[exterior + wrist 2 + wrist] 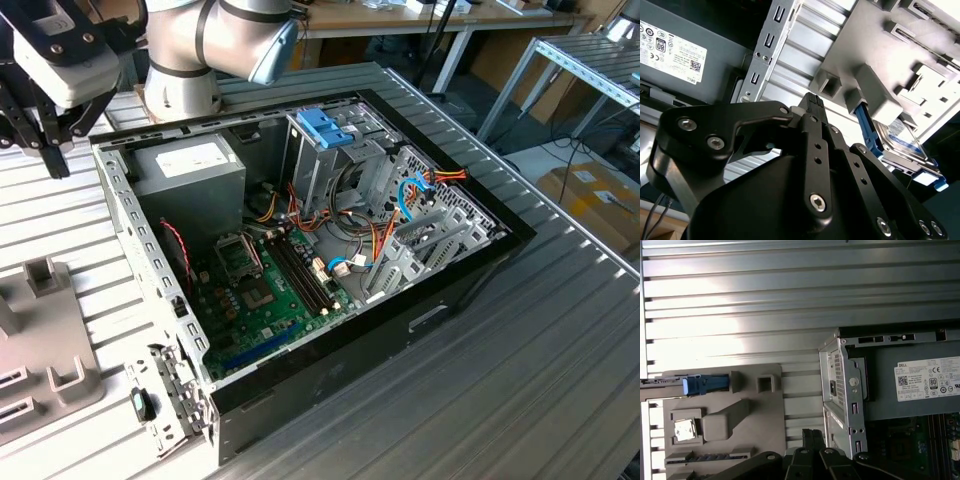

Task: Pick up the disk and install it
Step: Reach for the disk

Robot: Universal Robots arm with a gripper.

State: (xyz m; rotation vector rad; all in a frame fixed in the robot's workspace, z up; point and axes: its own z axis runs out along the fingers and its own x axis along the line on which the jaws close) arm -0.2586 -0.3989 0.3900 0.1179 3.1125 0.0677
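Note:
The disk point(907, 145), silver-grey with blue side rails, stands on edge in a slot of the grey holder point(875, 45). In the first wrist view the disk point(665, 382) is edge-on, with a blue rail end beside it. My gripper point(52, 150) hangs above the ribbed table, on the exterior view's left of the open computer case point(330, 330), near its power-supply corner. The black fingers point(807, 440) lie together with nothing between them, well apart from the disk. In the second wrist view the gripper point(812, 100) points toward the holder's near edge.
Inside the case are a grey power supply point(190, 165), a green motherboard point(270, 290), loose cables and a metal drive cage with a blue top point(325, 130). The grey holder point(40, 340) lies on the table at the exterior view's left. The arm's base point(185, 60) stands behind the case.

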